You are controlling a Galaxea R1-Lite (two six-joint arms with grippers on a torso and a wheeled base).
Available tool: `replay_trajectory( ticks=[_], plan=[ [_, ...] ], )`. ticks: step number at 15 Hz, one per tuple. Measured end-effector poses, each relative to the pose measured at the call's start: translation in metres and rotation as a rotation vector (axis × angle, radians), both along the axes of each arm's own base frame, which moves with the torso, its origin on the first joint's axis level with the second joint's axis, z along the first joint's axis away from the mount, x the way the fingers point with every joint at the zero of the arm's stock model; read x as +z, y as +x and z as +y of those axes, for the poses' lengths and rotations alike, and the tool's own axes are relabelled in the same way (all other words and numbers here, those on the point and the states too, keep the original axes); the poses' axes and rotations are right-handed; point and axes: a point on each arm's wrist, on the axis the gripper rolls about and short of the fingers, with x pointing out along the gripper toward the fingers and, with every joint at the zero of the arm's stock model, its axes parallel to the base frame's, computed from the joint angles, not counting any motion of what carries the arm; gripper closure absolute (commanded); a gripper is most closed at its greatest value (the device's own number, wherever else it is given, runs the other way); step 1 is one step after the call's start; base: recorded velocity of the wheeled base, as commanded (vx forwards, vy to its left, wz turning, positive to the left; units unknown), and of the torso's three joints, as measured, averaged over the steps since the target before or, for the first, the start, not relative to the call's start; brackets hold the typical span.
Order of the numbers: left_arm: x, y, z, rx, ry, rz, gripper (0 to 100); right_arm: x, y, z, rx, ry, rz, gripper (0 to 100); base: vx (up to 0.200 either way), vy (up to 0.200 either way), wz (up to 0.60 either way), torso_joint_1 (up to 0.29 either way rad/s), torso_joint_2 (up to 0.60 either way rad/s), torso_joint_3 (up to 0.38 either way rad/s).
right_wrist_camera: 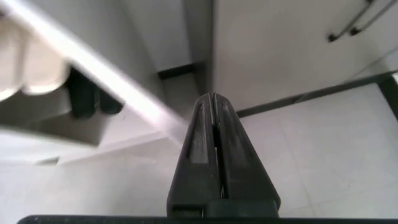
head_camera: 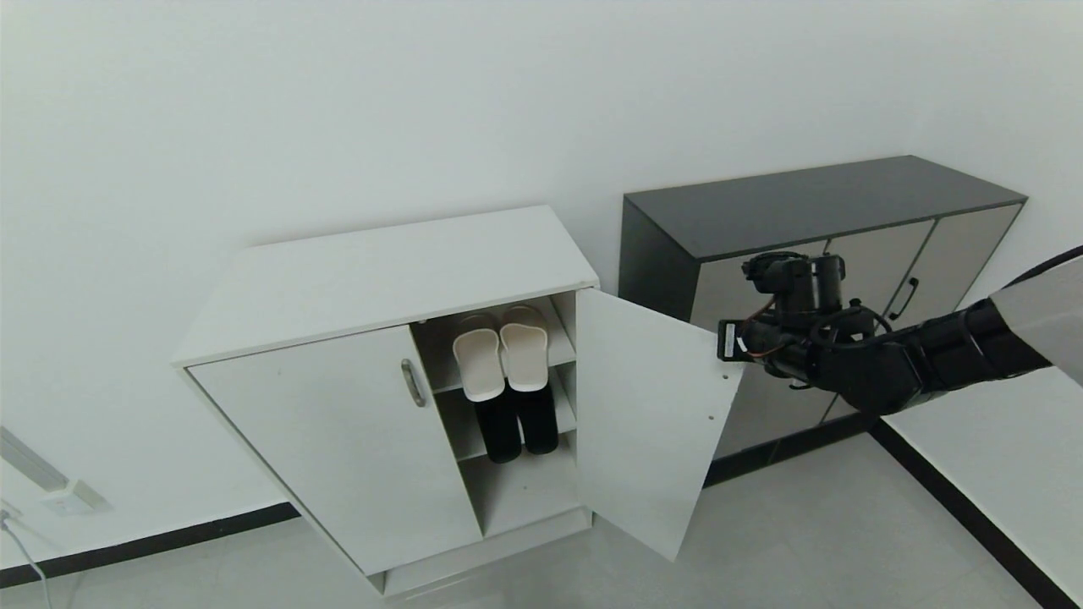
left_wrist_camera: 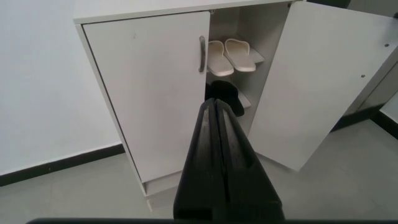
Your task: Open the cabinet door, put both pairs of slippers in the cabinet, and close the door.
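Two pairs of slippers already sit inside the white two-door wooden cabinet (head_camera: pixel 381 279). The white foam slippers (head_camera: pixel 501 355) are on the upper shelf and the black slippers (head_camera: pixel 516 427) are on the shelf below. Both pairs lie side by side, with their long axes running front to back and their ends jutting over the shelf's front edge. What remains is the open right-hand white door panel (head_camera: pixel 651 423).

Its long axis is upright, and it swings out from the hinge side so that its free edge points away from the cabinet front. The panel looks stiff, flat, smooth and fairly light, so a push should do better than a pinch. The best place to press is probably near the free edge, farthest from the hinges.

The right gripper (head_camera: pixel 726 342) is at that edge near the top corner, with its jaws pressed together on nothing. Whether it touches the door I cannot tell. The left gripper (left_wrist_camera: pixel 214 106) faces the shut left door (left_wrist_camera: pixel 149 87) and is likewise clamped empty. A dark grey cabinet (head_camera: pixel 812 199) stands beside the white one.
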Motion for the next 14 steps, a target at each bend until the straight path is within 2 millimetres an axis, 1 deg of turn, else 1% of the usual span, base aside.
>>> replay_trajectory(
  ticks=[4,6,8,10,11,14],
  plan=[
    [0.0,0.0,0.0,0.0,0.0,0.0,100,0.01,-0.049,0.033,0.119,0.019,0.019,100,0.0,0.0,0.0,0.0,0.0,0.0],
    [0.0,0.0,0.0,0.0,0.0,0.0,100,0.015,-0.065,0.042,0.155,0.029,0.002,100,0.0,0.0,0.0,0.0,0.0,0.0],
    [0.0,0.0,0.0,0.0,0.0,0.0,100,0.021,-0.066,0.04,0.153,0.037,-0.017,100,0.0,0.0,0.0,0.0,0.0,0.0],
    [0.0,0.0,0.0,0.0,0.0,0.0,100,0.024,-0.055,0.027,0.11,0.043,-0.03,100,0.0,0.0,0.0,0.0,0.0,0.0],
    [0.0,0.0,0.0,0.0,0.0,0.0,100,0.022,-0.051,0.023,0.097,0.041,-0.027,100,0.0,0.0,0.0,0.0,0.0,0.0],
    [0.0,0.0,0.0,0.0,0.0,0.0,100,0.007,-0.039,0.017,0.069,0.03,0.005,100,0.0,0.0,0.0,0.0,0.0,0.0]
  ],
)
